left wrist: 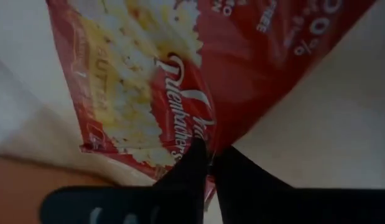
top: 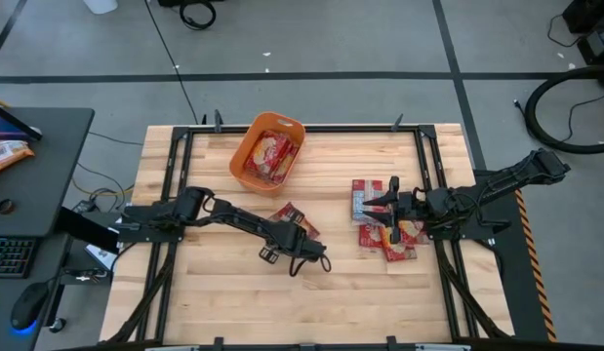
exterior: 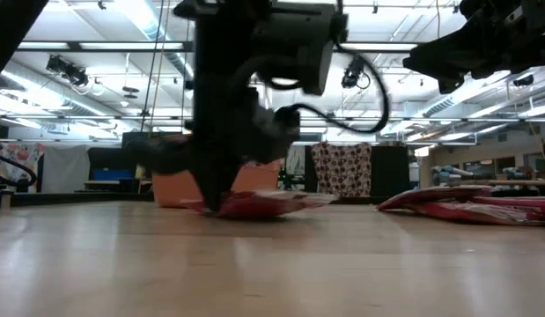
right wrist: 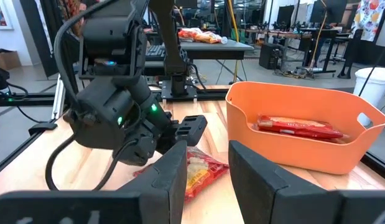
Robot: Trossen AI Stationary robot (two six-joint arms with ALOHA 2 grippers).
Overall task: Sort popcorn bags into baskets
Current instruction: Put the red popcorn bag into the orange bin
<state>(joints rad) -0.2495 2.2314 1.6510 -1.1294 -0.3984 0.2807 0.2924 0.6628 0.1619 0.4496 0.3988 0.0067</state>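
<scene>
An orange basket (top: 245,161) stands at the table's far middle with several red popcorn bags (top: 270,154) lying in it. One popcorn bag (top: 294,218) lies flat on the wood just near of the basket, and my left gripper (top: 300,237) is shut on it. More red bags lie in a loose overlapping pile (top: 378,237) at the right. My right gripper (top: 391,208) hangs open above that pile, well clear of it. The right wrist view faces the basket (right wrist: 292,146) and the left arm. My left gripper (left wrist: 211,158) pinches the popcorn bag by its edge (left wrist: 193,138) between the two shut fingertips. The fingers come from above, pointing down. In the low view the bag (exterior: 272,203) lies on the table and reaches out sideways from the fingers (exterior: 215,201).
Bare wood lies along the table's near side and between the two arms. A black metal frame runs round the table edges. A desk with a keyboard, a mouse and an orange-and-white snack packet (top: 4,154) stands off the table's left side.
</scene>
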